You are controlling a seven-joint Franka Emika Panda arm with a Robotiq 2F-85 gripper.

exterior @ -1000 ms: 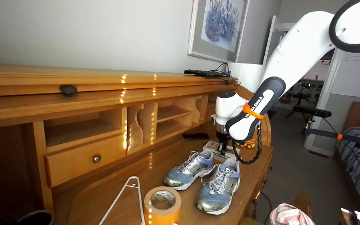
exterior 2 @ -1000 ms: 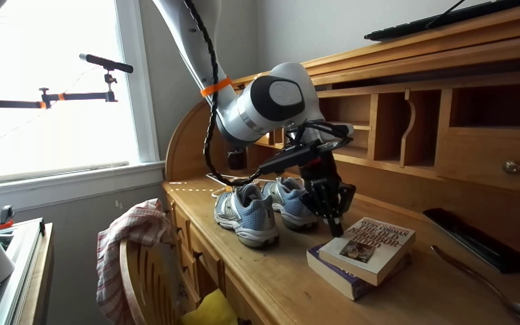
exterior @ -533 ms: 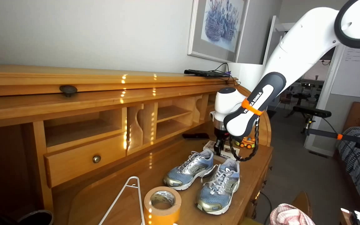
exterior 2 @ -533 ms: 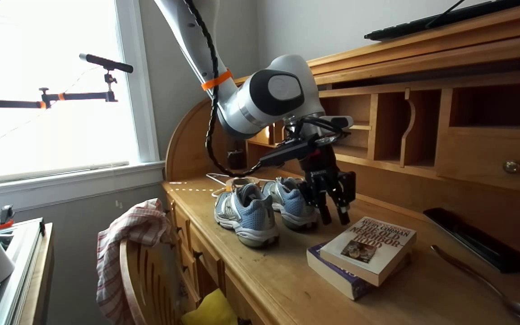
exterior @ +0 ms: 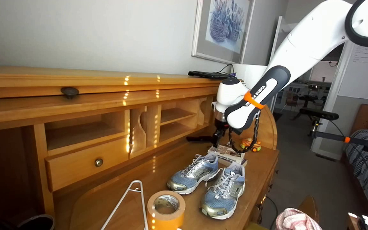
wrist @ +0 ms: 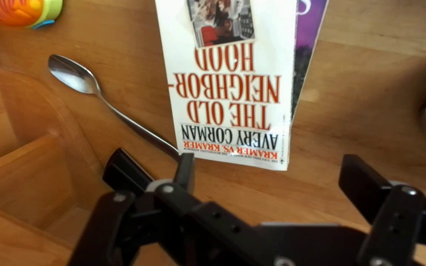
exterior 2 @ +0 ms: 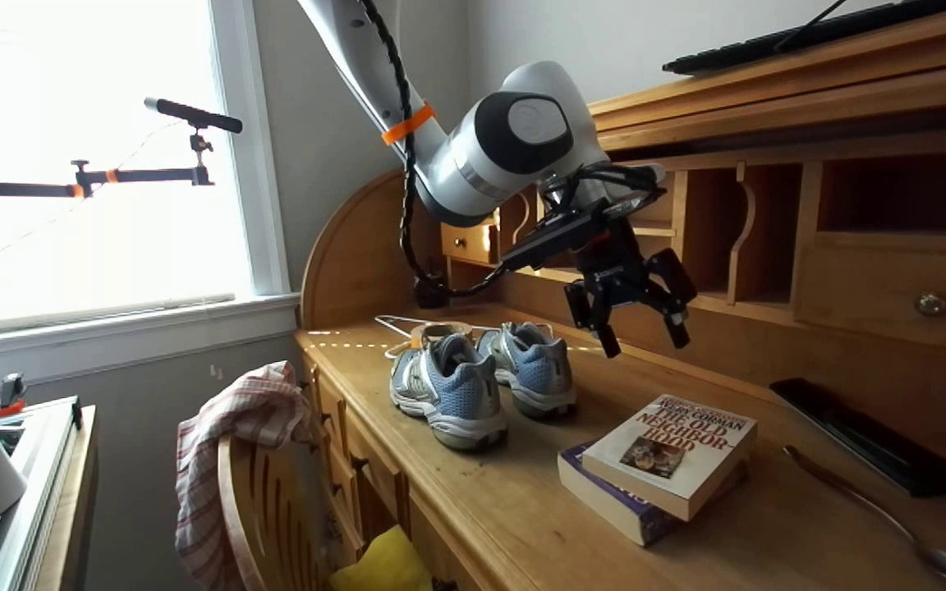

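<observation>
My gripper (exterior 2: 643, 336) hangs above the desk with its jaws spread wide and nothing between them. In the wrist view its black fingers (wrist: 361, 184) come up from the bottom. Nearest to it is a white paperback (wrist: 231, 88), "The Old Neighborhood", lying askew on top of a purple book (wrist: 311, 33). That pair sits below the gripper and apart from it, also visible in both exterior views. Behind the books, a pair of blue-grey sneakers (exterior 2: 456, 394) stands on the desk. A metal spoon (wrist: 72, 74) and a black object (wrist: 124, 171) lie beside the books.
Cubbyholes and a small drawer (exterior: 88, 163) line the back of the wooden desk (exterior 2: 539, 509). An orange tape roll (exterior: 166, 210) and a white hanger (exterior: 123, 198) lie past the sneakers. A bright toy (exterior: 251, 144) is near the books. A chair (exterior 2: 268, 501) stands in front.
The gripper was closed low by the books' edge a second ago. Its jaws have since spread fully, and the arm has lifted up and toward the cubbyholes. Sneakers and books look unmoved.
</observation>
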